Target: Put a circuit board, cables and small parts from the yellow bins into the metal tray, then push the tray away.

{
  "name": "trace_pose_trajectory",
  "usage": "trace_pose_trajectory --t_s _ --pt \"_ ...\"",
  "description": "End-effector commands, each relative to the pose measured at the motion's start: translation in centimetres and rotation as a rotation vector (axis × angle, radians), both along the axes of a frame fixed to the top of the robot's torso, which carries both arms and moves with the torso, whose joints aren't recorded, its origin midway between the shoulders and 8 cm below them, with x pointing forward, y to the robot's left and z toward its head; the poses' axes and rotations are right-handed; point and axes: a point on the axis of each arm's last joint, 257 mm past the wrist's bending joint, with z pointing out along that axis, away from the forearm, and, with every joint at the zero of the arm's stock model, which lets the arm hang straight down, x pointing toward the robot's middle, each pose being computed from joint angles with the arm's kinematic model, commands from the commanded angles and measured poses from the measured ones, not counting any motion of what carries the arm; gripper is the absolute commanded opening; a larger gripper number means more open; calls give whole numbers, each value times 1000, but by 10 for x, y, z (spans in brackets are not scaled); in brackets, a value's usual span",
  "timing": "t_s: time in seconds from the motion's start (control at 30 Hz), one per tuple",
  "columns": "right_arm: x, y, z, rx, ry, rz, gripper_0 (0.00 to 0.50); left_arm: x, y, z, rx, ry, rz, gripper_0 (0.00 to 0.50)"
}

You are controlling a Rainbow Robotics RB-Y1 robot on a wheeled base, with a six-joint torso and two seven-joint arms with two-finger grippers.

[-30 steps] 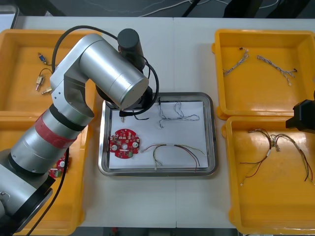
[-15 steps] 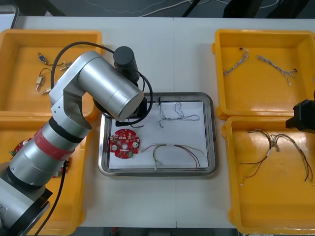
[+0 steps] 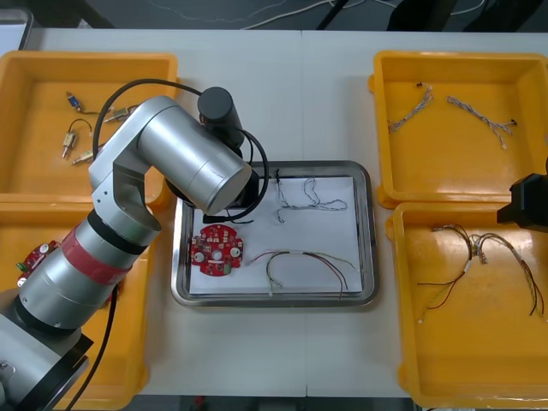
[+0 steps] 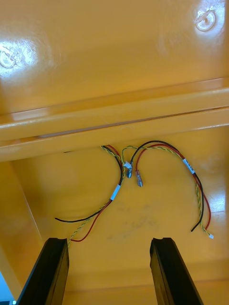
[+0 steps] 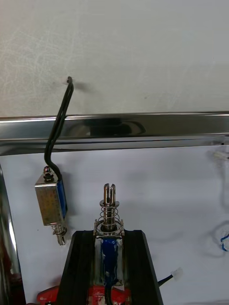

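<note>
**Left gripper holding a small metal part over the tray**

The small metal part (image 5: 109, 217), a blue piece with a spring and a slotted pin, is sitting clamped between the black fingers (image 5: 83, 267) of the left gripper (image 5: 109, 233), with the pin sticking out past the fingertips. It is hanging over the white lining of the tray (image 5: 143, 125), close to the far rim; whether it is touching the lining cannot be told. Just beside it a second small metal part (image 5: 50, 202) is lying on the lining, and its black wire (image 5: 59, 119) is arching over the shiny rim onto the table (image 5: 143, 43).

In the front view the left arm (image 3: 184, 163) is reaching over the tray's far left corner. A red circuit board (image 3: 217, 251) is lying in the tray's near left part, a blue and white cable (image 3: 306, 199) toward its far side and a red and yellow cable (image 3: 304, 261) along its near side.

The far left bin (image 3: 34, 171) is holding loose metal parts (image 3: 71, 141), and the near left bin (image 3: 128, 360) another board (image 3: 32, 257). The right gripper (image 4: 107, 240) is hovering over the near right bin (image 3: 462, 360), its fingers standing wide apart with nothing between them, above a bundle of wires (image 4: 115, 192). Twisted cables (image 3: 411, 110) are lying in the far right bin (image 3: 454, 171).
</note>
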Motion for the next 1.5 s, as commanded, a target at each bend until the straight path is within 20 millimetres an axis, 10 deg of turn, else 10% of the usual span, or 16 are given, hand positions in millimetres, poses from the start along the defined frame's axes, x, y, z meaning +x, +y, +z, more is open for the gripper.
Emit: trace_pose_trajectory --t_s 0.03,1.17,1.37,1.5 --pt "-1 -18 16 -30 -37 -52 500 -12 -30 -6 18 -1 -126 0" --pt "-1 -18 16 -30 -37 -52 500 -2 -20 -30 38 -6 -103 8" --pt "-1 -18 16 -30 -37 -52 500 -2 -20 -30 36 -6 -100 299" --pt "-1 -18 16 -30 -37 -52 500 -1 -21 -27 29 -10 -97 398"
